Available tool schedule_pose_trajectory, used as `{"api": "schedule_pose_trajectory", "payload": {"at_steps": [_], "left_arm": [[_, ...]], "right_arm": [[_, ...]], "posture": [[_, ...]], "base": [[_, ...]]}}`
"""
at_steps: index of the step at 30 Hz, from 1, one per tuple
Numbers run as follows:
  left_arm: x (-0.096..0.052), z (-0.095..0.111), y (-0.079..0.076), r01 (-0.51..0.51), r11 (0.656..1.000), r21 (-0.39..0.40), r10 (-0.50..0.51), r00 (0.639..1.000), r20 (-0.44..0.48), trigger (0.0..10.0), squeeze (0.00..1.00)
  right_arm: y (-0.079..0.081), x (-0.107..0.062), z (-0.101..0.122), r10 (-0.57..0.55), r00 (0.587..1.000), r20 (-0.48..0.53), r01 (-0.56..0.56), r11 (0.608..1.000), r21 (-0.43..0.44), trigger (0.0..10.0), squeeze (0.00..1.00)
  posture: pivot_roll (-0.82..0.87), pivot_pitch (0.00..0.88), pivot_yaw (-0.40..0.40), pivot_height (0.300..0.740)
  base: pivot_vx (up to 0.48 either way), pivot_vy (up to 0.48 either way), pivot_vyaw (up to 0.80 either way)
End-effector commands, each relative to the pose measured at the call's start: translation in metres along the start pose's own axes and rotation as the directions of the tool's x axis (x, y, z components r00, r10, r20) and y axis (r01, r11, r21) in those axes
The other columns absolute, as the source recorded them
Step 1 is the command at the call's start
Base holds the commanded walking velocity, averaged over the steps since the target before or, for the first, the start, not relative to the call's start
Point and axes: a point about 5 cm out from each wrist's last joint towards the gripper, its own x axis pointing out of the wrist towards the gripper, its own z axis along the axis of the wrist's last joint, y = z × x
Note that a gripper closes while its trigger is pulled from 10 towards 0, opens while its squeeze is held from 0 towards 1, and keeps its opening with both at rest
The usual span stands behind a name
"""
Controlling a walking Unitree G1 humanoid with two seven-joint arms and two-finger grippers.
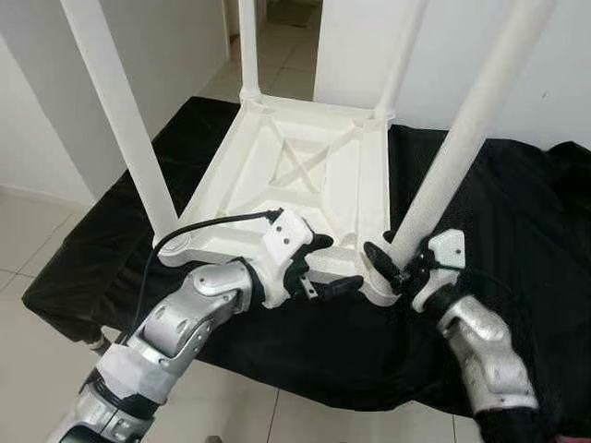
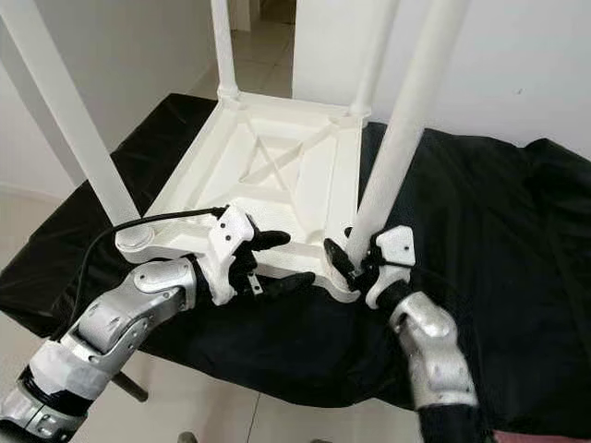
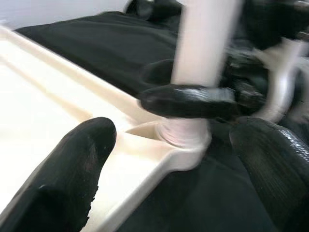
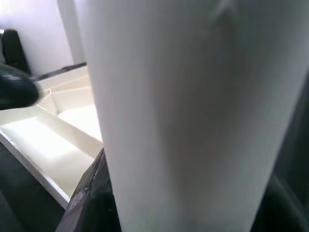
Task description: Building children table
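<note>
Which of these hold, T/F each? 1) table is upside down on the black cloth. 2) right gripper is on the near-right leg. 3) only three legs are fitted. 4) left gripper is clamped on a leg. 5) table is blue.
1. True: the white table lies top-down on the black cloth, legs up.
2. True: the right gripper is shut on the near-right leg close to its socket.
3. False: four legs stand in the corners.
4. False: the left gripper is open at the table's near edge, holding no leg.
5. False: it is white.
</note>
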Motion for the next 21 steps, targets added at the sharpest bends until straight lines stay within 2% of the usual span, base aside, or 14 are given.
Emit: {"api": "schedule_pose_trajectory", "payload": {"at_steps": [1,3,4,5,9,12,19,20,21], "left_arm": [[0.000,0.000,0.001,0.063,0.998,0.021,-0.063,0.998,-0.004,10.0,0.00],[0.000,0.000,0.004,0.028,1.000,-0.002,-0.028,0.999,0.017,10.0,0.00],[-0.001,-0.001,0.004,0.022,1.000,0.001,-0.022,1.000,0.012,10.0,0.00],[-0.002,-0.003,0.004,0.016,1.000,0.007,-0.016,1.000,0.006,10.0,0.00],[-0.003,-0.004,0.004,0.013,1.000,0.014,-0.013,1.000,-0.001,10.0,0.00],[-0.005,-0.005,0.003,0.012,1.000,0.004,-0.012,1.000,0.003,10.0,0.00],[-0.006,-0.010,0.002,0.000,1.000,-0.005,0.000,1.000,0.004,10.0,0.00],[-0.006,-0.012,0.002,-0.017,1.000,-0.011,0.017,1.000,0.013,10.0,0.00],[-0.006,-0.013,0.002,-0.031,0.999,-0.014,0.031,0.999,0.017,10.0,0.00]], "right_arm": [[0.002,-0.005,-0.015,-0.053,0.997,-0.047,0.055,0.997,0.060,10.0,0.00],[0.001,-0.003,-0.018,-0.150,0.988,-0.040,0.153,0.986,0.072,10.0,0.00],[0.000,-0.003,-0.019,-0.204,0.978,-0.036,0.206,0.976,0.064,10.0,0.93],[-0.001,-0.004,-0.020,-0.266,0.963,-0.031,0.268,0.960,0.075,10.0,1.00],[-0.002,-0.004,-0.020,-0.303,0.953,-0.029,0.304,0.949,0.083,10.0,1.00],[0.003,-0.005,-0.014,-0.359,0.933,0.020,0.357,0.931,0.072,10.0,1.00],[0.009,-0.009,-0.009,-0.421,0.906,0.045,0.419,0.907,0.049,10.0,1.00],[0.012,-0.011,-0.008,-0.435,0.899,0.056,0.432,0.900,0.049,10.0,0.00],[0.014,-0.012,-0.006,-0.437,0.897,0.066,0.435,0.899,0.047,10.0,0.00]], "posture": [[-0.07,0.024,-0.016,0.740],[-0.07,0.037,-0.019,0.740],[-0.07,0.037,-0.016,0.740],[-0.07,0.039,-0.015,0.740],[-0.07,0.039,-0.016,0.740],[-0.07,0.029,-0.012,0.740],[-0.08,0.012,0.001,0.740],[-0.08,0.010,0.006,0.740],[-0.08,0.014,0.013,0.740]], "base": [[0.000,0.000,0.00],[0.000,0.000,0.00],[0.000,0.000,0.00],[0.000,0.000,0.00],[0.000,0.000,0.00],[0.000,0.000,0.00],[0.000,0.000,0.00],[0.000,0.000,0.00],[0.000,0.000,0.00]]}}
